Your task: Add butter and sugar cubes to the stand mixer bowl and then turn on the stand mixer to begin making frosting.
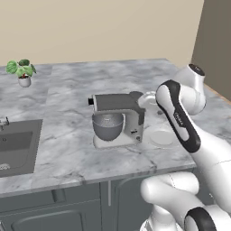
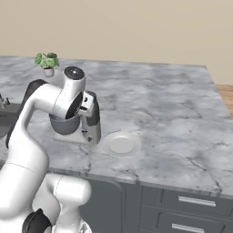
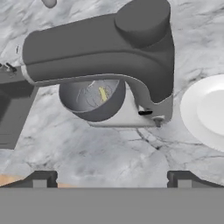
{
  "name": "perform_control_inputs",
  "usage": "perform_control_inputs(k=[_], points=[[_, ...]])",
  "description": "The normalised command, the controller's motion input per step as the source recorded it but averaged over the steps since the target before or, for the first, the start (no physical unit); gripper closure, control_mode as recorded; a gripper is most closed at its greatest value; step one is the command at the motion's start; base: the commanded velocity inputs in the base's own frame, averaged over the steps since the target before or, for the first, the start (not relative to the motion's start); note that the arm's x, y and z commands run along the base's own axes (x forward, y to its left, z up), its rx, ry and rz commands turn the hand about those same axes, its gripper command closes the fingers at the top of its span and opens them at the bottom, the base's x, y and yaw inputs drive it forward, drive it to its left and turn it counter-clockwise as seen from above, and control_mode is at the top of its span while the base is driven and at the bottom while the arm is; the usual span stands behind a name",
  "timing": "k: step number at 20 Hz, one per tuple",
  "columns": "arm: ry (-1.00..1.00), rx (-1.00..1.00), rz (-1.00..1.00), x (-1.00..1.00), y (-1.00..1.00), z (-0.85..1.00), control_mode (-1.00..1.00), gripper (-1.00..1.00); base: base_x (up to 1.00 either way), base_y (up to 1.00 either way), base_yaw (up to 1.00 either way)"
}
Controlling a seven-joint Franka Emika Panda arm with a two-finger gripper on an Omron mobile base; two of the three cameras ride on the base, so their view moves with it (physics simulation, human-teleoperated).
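Two dark fingertips (image 3: 40, 178) are standing wide apart at the bottom of the hand view, so the gripper (image 3: 111, 179) is spread and holding nothing. No writing is readable on the stand mixer (image 3: 109, 57), which is sitting on the marble table (image 1: 67, 153) ahead of the gripper. Under its head, the stand mixer bowl (image 3: 89, 103) is holding the butter (image 3: 103, 94). Beside the mixer, a white plate (image 3: 205, 109) is lying.
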Motion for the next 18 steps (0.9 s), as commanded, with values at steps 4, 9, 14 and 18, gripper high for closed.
perform_control_inputs(k=[4, 9, 14, 18], points=[[0.0, -0.04, -0.01, -0.24, 0.01, -0.39, -1.0, -1.0, 0.0, 0.0, 0.0], [0.04, -0.23, -0.07, -0.02, 0.07, -0.1, -1.0, -1.0, 0.0, 0.0, 0.0], [0.06, -0.33, -0.09, 0.0, 0.04, -0.02, -1.0, -1.0, 0.0, 0.0, 0.0], [0.02, -0.25, -0.03, 0.0, 0.0, -0.19, -1.0, -1.0, 0.0, 0.0, 0.0]])
